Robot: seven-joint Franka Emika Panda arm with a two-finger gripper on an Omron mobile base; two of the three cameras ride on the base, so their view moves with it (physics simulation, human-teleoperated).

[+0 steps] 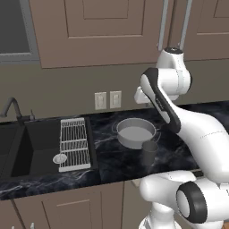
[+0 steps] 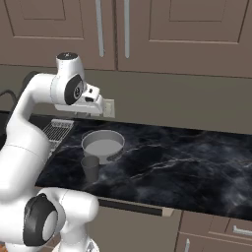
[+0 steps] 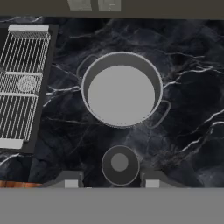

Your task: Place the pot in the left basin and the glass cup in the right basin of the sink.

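pot [image 3: 121, 92]: on the black marble counter [image 2: 187, 157] just right of the sink [image 1: 27, 147], upright, empty
glass cup [image 3: 120, 164]: on the counter just in front of the pot, apart from it
gripper [image 3: 111, 183]: above the cup, looking down; fingers apart, one either side, nothing held
white wire rack [image 1: 74, 143]: across the right basin [image 1: 42, 145] on the side nearest the pot

I counted one pot [image 3: 121, 89] and one glass cup [image 3: 120, 164] on the tabletop [image 3: 188, 87] — one sink [image 1: 27, 147] with two basins, one wire rack [image 1: 74, 144], one faucet [image 1: 12, 107] — and two wall outlets [image 1: 108, 99].
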